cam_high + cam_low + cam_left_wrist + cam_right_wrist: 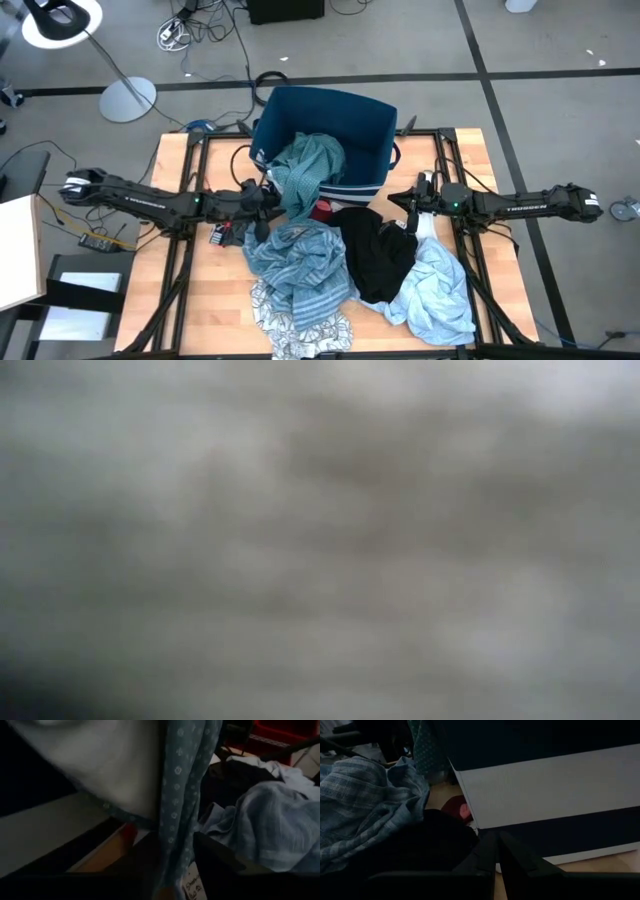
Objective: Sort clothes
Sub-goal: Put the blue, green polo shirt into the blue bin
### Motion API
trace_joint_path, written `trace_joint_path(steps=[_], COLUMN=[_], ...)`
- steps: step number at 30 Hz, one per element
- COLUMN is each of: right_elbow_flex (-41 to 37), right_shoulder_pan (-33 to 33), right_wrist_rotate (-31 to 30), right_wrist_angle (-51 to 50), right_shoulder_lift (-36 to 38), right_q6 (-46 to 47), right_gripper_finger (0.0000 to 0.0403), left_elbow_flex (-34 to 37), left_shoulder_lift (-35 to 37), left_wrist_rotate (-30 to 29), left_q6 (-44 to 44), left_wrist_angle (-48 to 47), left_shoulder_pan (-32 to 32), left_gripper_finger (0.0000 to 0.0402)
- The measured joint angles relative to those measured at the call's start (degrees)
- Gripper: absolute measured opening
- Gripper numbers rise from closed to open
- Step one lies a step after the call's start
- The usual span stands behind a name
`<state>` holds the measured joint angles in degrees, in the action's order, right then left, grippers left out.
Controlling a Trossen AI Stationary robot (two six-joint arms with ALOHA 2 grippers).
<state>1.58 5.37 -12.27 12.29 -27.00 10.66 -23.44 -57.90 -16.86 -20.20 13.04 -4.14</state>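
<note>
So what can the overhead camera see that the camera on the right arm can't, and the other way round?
Only the overhead view shows the whole dark blue bin, the pale blue garment and the leaf-print cloth. Only the right wrist view shows the right gripper up close, shut, beside the bin's white stripe. Both show the teal garment, the blue-striped garment, the black garment and the small red one.

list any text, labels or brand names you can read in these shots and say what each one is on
No text can be read for certain in any view.
White lettering on the right arm: too small to read.
Handwritten white tag hanging below the teal garment: too blurred to read.
Small label on the bin rim: too small to read.
The low view shows only a grey blur.
</note>
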Motion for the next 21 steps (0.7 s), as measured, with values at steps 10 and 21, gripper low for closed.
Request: trace_joint_path(steps=[10, 21], right_elbow_flex=[0.0, 0.0], right_shoulder_pan=[0.0, 0.0], right_wrist_rotate=[0.0, 0.0], right_wrist_angle=[0.0, 0.0], right_shoulder_lift=[0.0, 0.0], right_q6=[0.0, 1.2], right_gripper_finger=[0.0022, 0.0022], left_elbow_flex=[0.0, -10.0], left_shoulder_lift=[-10.8, -16.5], left_wrist_rotate=[-4.8, -7.6], left_q6=[1.0, 14.8], left_wrist_angle=[6.4, 18.1], left_shoulder_pan=[0.0, 0.0], left_gripper_finger=[0.0154, 0.0012])
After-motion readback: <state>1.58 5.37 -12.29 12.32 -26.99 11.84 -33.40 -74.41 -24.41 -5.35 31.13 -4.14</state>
